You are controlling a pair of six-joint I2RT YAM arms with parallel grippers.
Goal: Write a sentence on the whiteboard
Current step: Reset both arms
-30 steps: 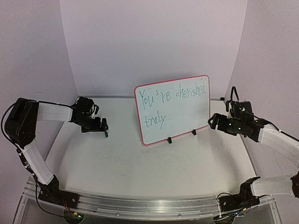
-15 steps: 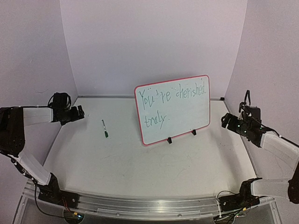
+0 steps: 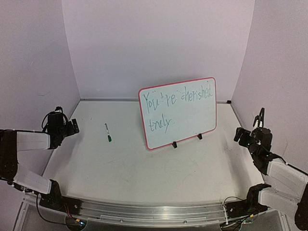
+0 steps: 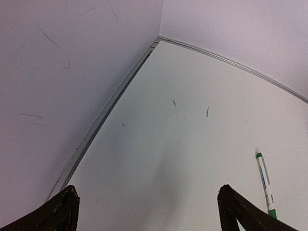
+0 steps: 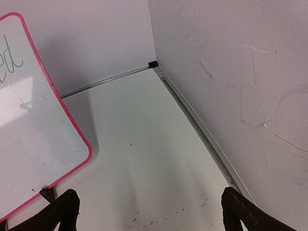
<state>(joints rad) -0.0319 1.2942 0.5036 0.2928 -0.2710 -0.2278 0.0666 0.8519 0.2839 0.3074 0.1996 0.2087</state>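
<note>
The whiteboard (image 3: 179,113), white with a thin red frame and two black clip feet, stands upright at the table's middle back. Its green handwritten sentence (image 3: 177,98) reads "You're cherished truly" in two lines. The board's right edge also shows in the right wrist view (image 5: 33,125). A green-capped marker (image 3: 108,132) lies on the table left of the board and shows in the left wrist view (image 4: 265,185). My left gripper (image 3: 73,126) is open and empty near the left wall. My right gripper (image 3: 239,134) is open and empty near the right wall.
Pale walls close the table (image 3: 144,163) on the left, back and right, with a metal strip along their base (image 4: 110,103). A small black corner piece (image 5: 152,63) sits at the back right. Faint scuffs mark the table near the right gripper.
The left gripper has let go of the marker, which now lies on the table, and drawn back to the left wall. The right arm has drawn back from the board toward the near right.
</note>
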